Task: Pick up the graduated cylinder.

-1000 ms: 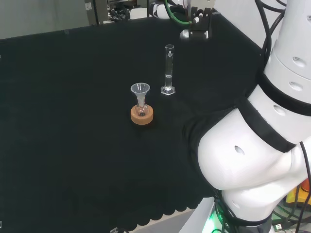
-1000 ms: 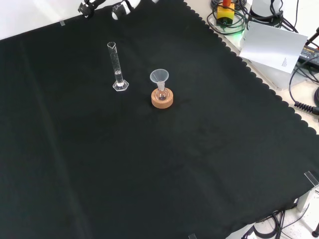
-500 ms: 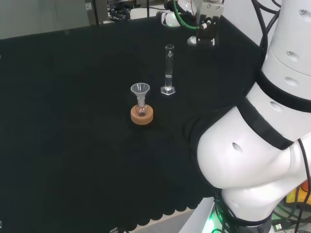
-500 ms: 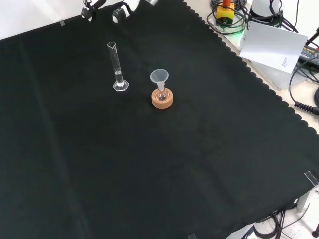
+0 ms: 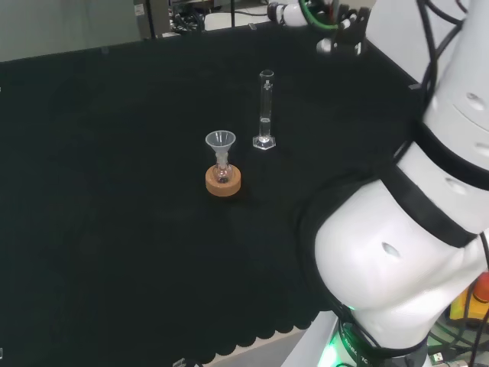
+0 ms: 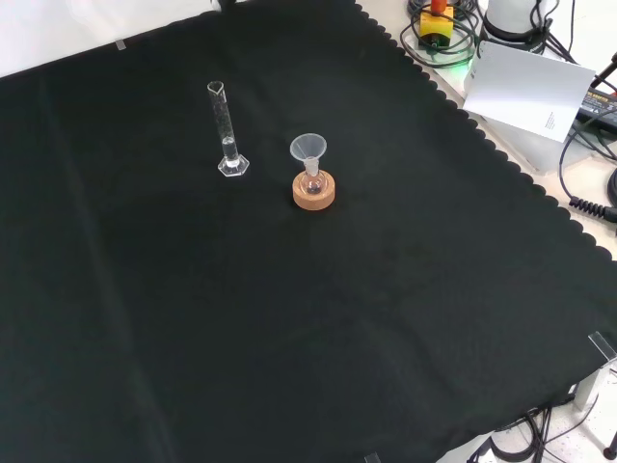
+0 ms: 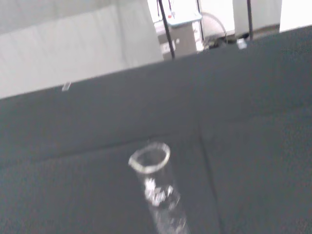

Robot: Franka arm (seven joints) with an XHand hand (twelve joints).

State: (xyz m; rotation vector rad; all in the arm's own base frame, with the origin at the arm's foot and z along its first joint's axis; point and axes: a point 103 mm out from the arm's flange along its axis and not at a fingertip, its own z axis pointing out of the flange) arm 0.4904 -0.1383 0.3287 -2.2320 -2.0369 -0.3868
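**Cylinder upright near the far edge, hand not yet on it**

Toward the far edge of the black cloth in the head view, the graduated cylinder stands upright on its small clear foot, apart from everything else. Just beside it, nearer the middle of the cloth, a clear funnel sits in a small flask on a cork ring. Black and white parts of the hand show at the cloth's far right corner, well apart from the cylinder and above the cloth; whether its fingers are spread or curled I cannot tell.

The step in hand looks like the approach. To do it well, I judge the hand should come at the tube from the side away from the funnel, so the fingers do not brush the funnel or the cork ring. It should close around the tube somewhere about mid-height; a tall, narrow cylinder on a small foot probably tips easily if nudged near the rim. Lifting straight up should keep the foot from dragging on the cloth.

The front view gives the gap between cylinder and funnel most clearly, with the cylinder nearer the cloth's top edge. The wrist view looks down onto the cylinder's open rim, suggesting the camera is aimed at it.
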